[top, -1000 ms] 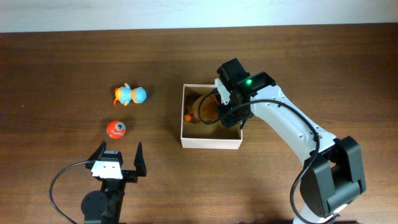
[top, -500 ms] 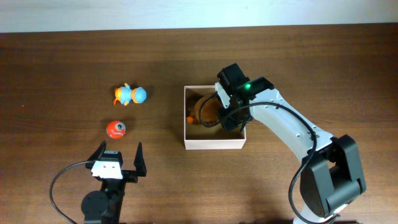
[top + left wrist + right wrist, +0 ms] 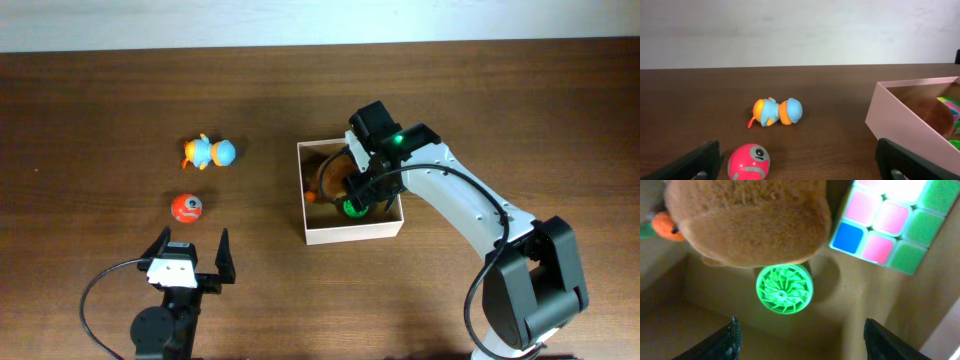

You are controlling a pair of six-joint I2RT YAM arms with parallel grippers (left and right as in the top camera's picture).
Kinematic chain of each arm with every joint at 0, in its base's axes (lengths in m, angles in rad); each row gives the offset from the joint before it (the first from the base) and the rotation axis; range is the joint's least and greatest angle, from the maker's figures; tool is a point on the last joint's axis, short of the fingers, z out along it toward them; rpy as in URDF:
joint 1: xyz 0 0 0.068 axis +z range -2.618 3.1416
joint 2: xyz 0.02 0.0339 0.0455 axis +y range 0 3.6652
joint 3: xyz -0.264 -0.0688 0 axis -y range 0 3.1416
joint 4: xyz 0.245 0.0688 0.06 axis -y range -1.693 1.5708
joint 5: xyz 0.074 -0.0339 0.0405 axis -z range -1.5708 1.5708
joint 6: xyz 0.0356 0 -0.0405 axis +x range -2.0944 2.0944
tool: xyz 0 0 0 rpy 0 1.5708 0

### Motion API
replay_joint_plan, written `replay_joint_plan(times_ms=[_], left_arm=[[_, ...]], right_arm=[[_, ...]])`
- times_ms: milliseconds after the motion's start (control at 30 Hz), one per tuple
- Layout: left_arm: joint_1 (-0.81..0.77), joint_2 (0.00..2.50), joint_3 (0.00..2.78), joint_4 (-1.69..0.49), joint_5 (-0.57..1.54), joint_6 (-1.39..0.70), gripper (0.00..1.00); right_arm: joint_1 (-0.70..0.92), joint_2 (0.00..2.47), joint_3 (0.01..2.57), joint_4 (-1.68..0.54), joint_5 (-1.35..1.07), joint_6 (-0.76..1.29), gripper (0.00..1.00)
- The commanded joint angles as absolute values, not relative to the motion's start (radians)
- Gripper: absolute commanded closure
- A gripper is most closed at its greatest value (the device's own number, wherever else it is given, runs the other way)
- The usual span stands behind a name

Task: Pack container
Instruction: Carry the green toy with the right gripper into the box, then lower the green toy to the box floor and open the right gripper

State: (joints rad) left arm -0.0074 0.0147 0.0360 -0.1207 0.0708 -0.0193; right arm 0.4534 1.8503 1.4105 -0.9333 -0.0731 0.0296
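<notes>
Dark brown wood bench (image 3: 100, 90); pale wall (image 3: 300, 20) beyond the far edge. Container (image 3: 352, 234) sits mid-bench, slightly right of centre. Since a second ago it has slid a little toward the right edge, and a green disc (image 3: 784, 288) now shows inside, by the brown plush (image 3: 750, 220). Right gripper (image 3: 801, 335) is over the container, fingers wide apart, holding nothing. Left gripper (image 3: 193, 242) is at the near edge, also wide apart and empty.

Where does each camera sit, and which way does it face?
Overhead: above the table, looking down at a slant on left gripper, right gripper, box, ball.
Left wrist: low over table, facing sideways at ball and box; own fingers at bottom corners.
Right wrist: over the box, facing down at green disc; own fingers at bottom.
Overhead and left wrist share ball and box.
</notes>
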Motion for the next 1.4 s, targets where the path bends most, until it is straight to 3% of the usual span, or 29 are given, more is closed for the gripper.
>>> replay_joint_plan(times_ms=[0, 100, 233, 667, 1367], left_arm=[[-0.010, 0.006, 0.030, -0.121, 0.064, -0.004, 0.01], [-0.010, 0.006, 0.030, -0.121, 0.064, -0.004, 0.01], [-0.010, 0.006, 0.030, -0.121, 0.064, -0.004, 0.01], [-0.010, 0.006, 0.030, -0.121, 0.064, -0.004, 0.01], [-0.010, 0.006, 0.030, -0.121, 0.064, -0.004, 0.01]], right_arm=[[0.461, 1.839, 1.406, -0.926, -0.141, 0.030, 0.31], [0.477, 1.839, 1.406, -0.927, -0.189, 0.001, 0.36], [0.522, 1.839, 1.406, -0.927, -0.191, -0.008, 0.54], [0.582, 1.855, 1.391, -0.927, -0.142, -0.018, 0.82], [0.582, 1.923, 1.382, -0.768, -0.142, -0.018, 0.83]])
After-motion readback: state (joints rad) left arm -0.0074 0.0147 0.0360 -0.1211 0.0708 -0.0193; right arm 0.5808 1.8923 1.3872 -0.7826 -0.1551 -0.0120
